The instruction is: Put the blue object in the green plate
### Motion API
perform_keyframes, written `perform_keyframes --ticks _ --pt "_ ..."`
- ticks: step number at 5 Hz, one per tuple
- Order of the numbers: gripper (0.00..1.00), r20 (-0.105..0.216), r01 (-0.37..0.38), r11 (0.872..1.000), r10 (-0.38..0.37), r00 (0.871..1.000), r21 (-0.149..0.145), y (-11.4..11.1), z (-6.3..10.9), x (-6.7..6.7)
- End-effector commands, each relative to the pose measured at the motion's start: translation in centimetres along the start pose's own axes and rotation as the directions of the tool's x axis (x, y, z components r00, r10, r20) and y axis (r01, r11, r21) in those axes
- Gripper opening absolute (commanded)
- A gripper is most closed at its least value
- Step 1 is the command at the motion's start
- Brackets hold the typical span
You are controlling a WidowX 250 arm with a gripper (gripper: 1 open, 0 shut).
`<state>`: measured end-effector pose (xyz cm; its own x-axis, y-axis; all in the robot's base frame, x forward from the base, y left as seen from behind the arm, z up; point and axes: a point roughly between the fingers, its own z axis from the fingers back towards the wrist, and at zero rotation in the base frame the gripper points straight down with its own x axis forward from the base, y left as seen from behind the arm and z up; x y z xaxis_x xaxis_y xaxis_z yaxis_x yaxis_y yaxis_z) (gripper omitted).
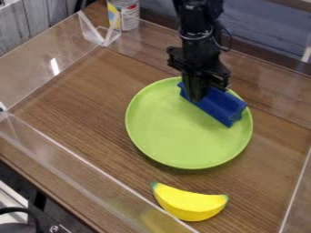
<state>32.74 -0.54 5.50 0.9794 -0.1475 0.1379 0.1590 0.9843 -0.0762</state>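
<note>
Claw (201,89) points straight down, beside blue object (225,108) on green plate (165,136).

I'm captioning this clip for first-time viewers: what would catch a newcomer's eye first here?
The large round lime-green plastic plate in the middle of the brown wooden table stands out first. At its far right side the black robot hand points down, next to a royal-blue ridged block. A yellow banana-shaped toy lies apart at the near edge.
</note>
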Motion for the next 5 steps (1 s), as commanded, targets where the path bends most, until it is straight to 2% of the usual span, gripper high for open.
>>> perform_keyframes --ticks 1,5 --pt "0.0 0.066 -0.008 1.0 0.007 0.998 0.019 0.7 1.2 1.5" --pt "0.0 0.074 -0.03 0.999 0.027 0.997 0.036 1.7 0.1 2.3"
